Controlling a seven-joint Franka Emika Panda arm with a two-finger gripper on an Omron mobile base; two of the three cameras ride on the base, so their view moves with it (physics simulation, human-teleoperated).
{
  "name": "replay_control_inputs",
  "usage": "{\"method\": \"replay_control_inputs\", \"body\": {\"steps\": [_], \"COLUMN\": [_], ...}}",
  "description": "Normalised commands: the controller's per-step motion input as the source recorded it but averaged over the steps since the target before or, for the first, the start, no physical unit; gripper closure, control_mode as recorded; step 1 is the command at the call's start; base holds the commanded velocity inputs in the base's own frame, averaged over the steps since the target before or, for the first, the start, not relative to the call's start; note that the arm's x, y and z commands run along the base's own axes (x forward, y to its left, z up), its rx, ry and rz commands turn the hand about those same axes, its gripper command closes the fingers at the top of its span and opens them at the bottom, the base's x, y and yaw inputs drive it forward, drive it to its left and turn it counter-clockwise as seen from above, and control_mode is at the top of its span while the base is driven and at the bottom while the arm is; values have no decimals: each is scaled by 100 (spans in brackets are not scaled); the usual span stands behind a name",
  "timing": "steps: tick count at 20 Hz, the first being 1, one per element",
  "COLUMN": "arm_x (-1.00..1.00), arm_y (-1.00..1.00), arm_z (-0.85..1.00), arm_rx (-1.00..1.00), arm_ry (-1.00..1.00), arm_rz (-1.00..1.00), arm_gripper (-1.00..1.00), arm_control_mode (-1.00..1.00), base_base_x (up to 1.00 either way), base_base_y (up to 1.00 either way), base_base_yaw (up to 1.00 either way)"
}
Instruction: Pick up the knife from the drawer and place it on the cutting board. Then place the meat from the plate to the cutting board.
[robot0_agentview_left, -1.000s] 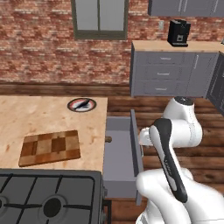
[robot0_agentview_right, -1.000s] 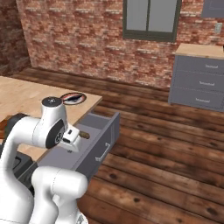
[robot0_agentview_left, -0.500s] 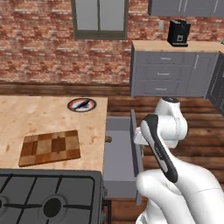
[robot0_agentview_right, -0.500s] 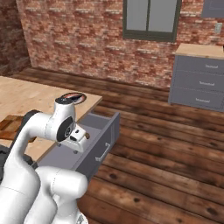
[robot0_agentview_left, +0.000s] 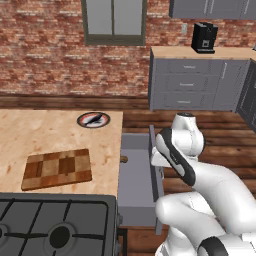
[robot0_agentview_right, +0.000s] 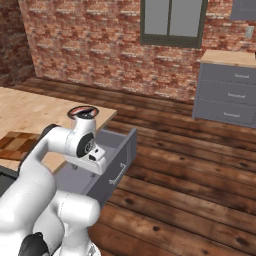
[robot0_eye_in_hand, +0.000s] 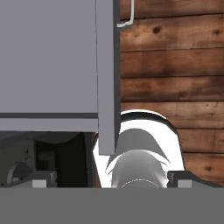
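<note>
Gripper (robot0_eye_in_hand: 109, 180): jaws spread fully wide, holding nothing and touching nothing; in the hand view its two dark tips sit at the bottom corners, pointing down over the drawer.
Left fingertip (robot0_eye_in_hand: 38, 180): over the dark gap below the drawer's near wall.
Drawer (robot0_eye_in_hand: 48, 57): pulled open, its flat grey floor under the gripper and to its left in the hand view; the front panel runs as an upright grey strip between the tips, with the silver bar handle (robot0_eye_in_hand: 127, 19) just beyond it.
Knife (robot0_agentview_left: 123, 159): a small brown end shows at the drawer's counter-side edge in the left base view; the blade cannot be made out. It lies left of the hand, apart from it.
Cutting board (robot0_agentview_left: 57, 169): checkered wood, flat on the counter, well left of the gripper, bare.
Plate (robot0_agentview_left: 93, 120): on the counter beyond the board and to its right, left and forward of the gripper.
Meat (robot0_agentview_left: 95, 119): dark piece lying on the plate.
Stove (robot0_agentview_left: 55, 225): at the counter's near end, beside the drawer.
In the way: the drawer front stands directly below the hand.
Wooden floor (robot0_eye_in_hand: 175, 78): right of the drawer front.
</note>
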Motion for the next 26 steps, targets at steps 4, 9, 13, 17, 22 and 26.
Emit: {"method": "replay_control_inputs", "body": {"steps": [4, 9, 13, 17, 22, 26], "arm_x": [31, 40, 44, 37, 38, 35], "arm_y": [0, 0, 0, 0, 0, 0], "arm_z": [-34, -22, -14, -20, -28, -30], "arm_rx": [0, 0, 0, 0, 0, 0], "arm_ry": [3, 0, 0, 0, 0, 0], "arm_rz": [0, 3, 3, 5, 6, 7], "arm_gripper": [-100, -100, -100, -100, -100, -100], "arm_control_mode": [-100, -100, -100, -100, -100, -100], "base_base_x": [0, 0, 0, 0, 0, 0], "base_base_y": [0, 0, 0, 0, 0, 0], "base_base_yaw": [0, 0, 0, 0, 0, 0]}}
